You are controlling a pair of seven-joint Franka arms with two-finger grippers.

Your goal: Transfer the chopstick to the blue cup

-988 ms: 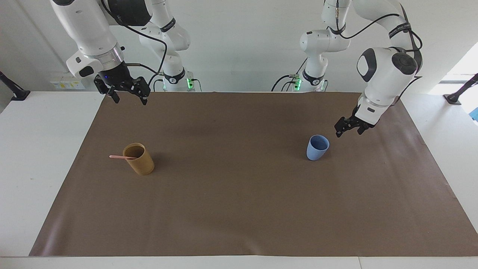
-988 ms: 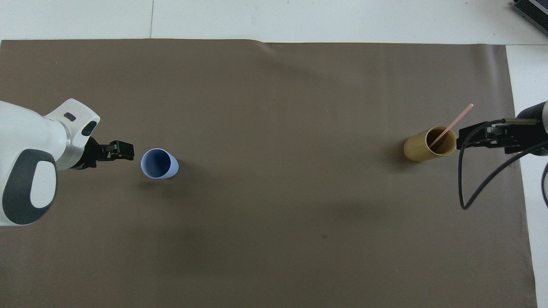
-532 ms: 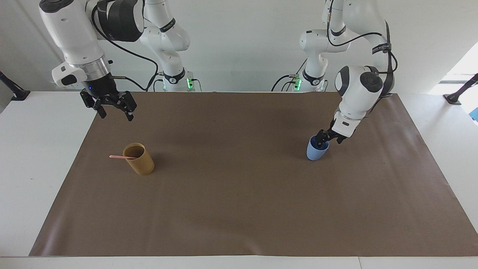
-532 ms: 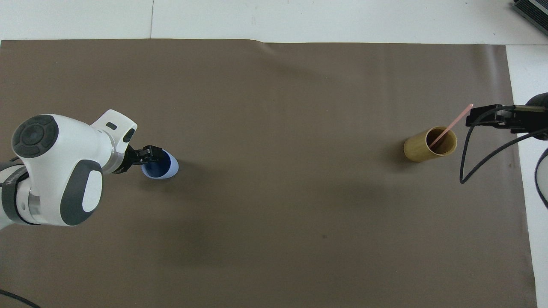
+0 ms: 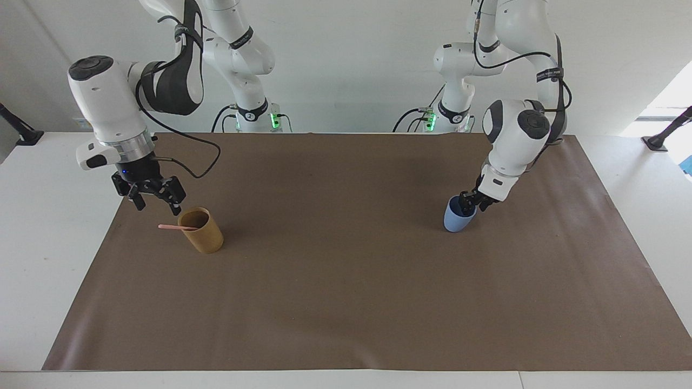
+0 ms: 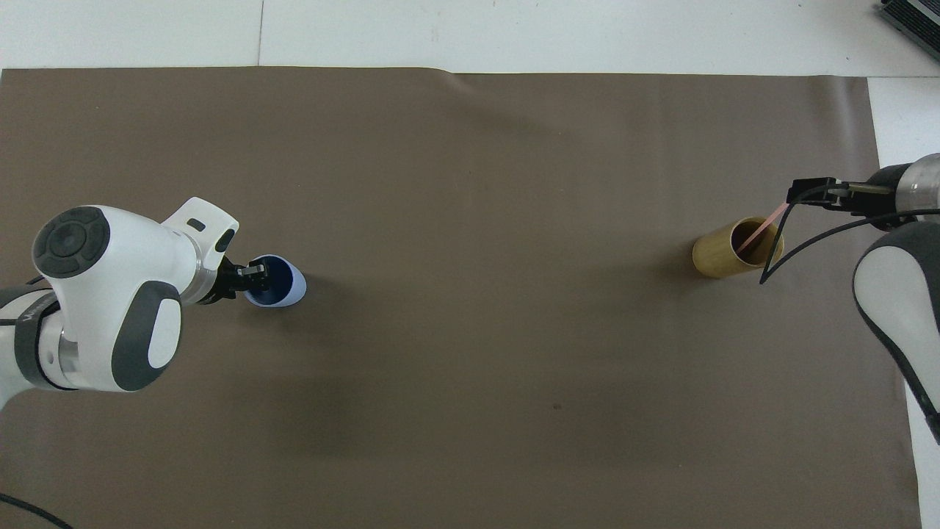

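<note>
A thin pale pink chopstick (image 5: 174,227) leans in a tan-brown cylindrical cup (image 5: 203,233) toward the right arm's end of the table, its free end sticking out over the rim. It also shows in the overhead view (image 6: 758,231), as does the tan cup (image 6: 723,256). My right gripper (image 5: 155,206) is open and hangs just above the chopstick's free end, not touching it; in the overhead view the right gripper (image 6: 805,192) covers the stick's tip. The blue cup (image 5: 456,220) stands toward the left arm's end. My left gripper (image 5: 469,203) is closing on its rim, one finger inside the blue cup (image 6: 288,283).
A brown mat (image 5: 346,302) covers most of the white table. Both cups stand on it about the same distance from the robots, far apart. A black cable (image 6: 778,257) loops from the right wrist over the tan cup.
My right gripper has come down from over the mat's edge to just above the chopstick's free end. My left gripper has moved onto the blue cup's rim and is closing on it.
</note>
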